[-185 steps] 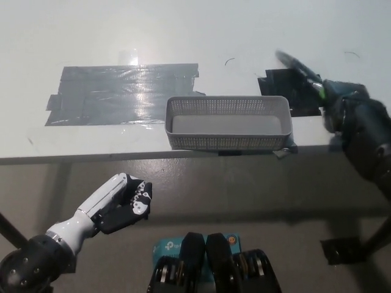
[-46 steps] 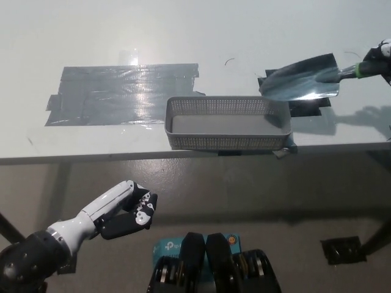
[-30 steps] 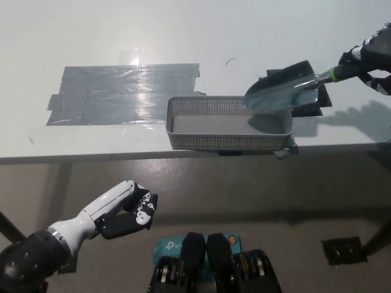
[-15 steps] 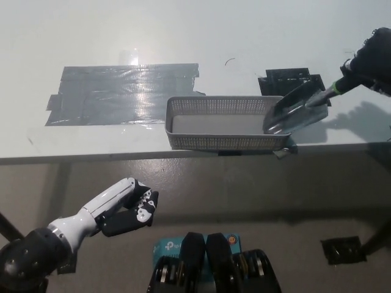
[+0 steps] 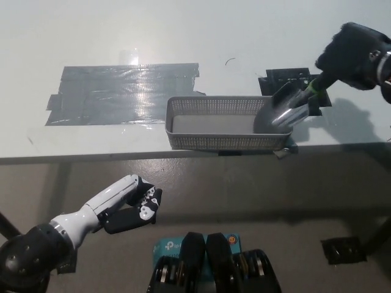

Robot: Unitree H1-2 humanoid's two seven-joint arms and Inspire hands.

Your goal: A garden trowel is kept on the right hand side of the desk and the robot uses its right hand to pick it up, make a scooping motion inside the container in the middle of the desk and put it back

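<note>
- The right robot hand (image 5: 353,47) was above the right part of the desk (image 5: 183,30), and it was closed around the handle of the trowel (image 5: 283,108).
- The trowel was not on the desk; it was held in the air, with its blade down in the right end of the container (image 5: 227,122).
- The long axis of the trowel ran on a slope: the handle was high and to the right, inside the right robot hand, and the blade tip pointed down and to the left, toward the middle of the container.
- I could not tell if the blade was touching the container floor or was only just above it.
- The container stood at the near edge of the desk, in the middle, and seemed to have nothing inside except the blade.
- By my judgement, this was the step of putting the trowel into the container to scoop, and the stroke would need to go to the left along the container.
- The black tape patch (image 5: 292,82) behind the blade probably marked the place for the trowel; it lay just under the right robot hand.
- The left robot hand (image 5: 128,202) rested below the desk edge, far from the container, with its fingers loosely curled and holding nothing.
</note>
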